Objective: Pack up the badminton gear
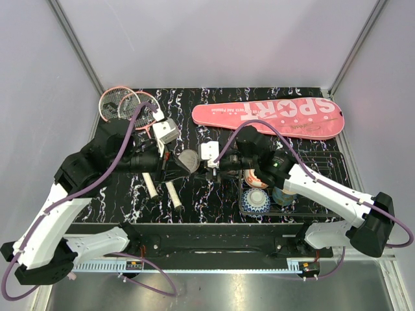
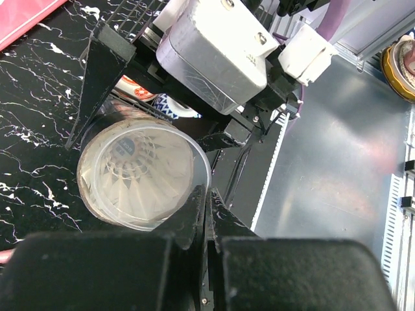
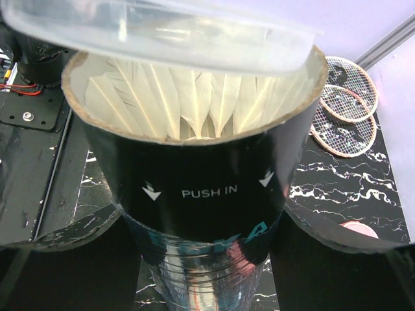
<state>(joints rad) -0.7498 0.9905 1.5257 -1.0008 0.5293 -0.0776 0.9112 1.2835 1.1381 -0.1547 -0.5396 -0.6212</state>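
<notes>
My right gripper (image 1: 217, 167) is shut on the black tube (image 3: 201, 168), which is marked "PUSH IN" and full of white feather shuttlecocks (image 3: 194, 97). My left gripper (image 1: 174, 162) is shut on the rim of a clear plastic cap (image 2: 139, 175) and holds it right at the tube's open mouth. The cap also shows at the top of the right wrist view (image 3: 162, 32). Two pink-framed rackets (image 1: 123, 103) lie at the back left, their white handles (image 1: 174, 194) under my left arm. The pink "SPORT" cover (image 1: 269, 116) lies along the back.
A black wire basket (image 1: 324, 162) stands at the right under my right arm, with patterned bowls (image 1: 256, 201) in it. The table's front edge and metal rail run just before the arm bases.
</notes>
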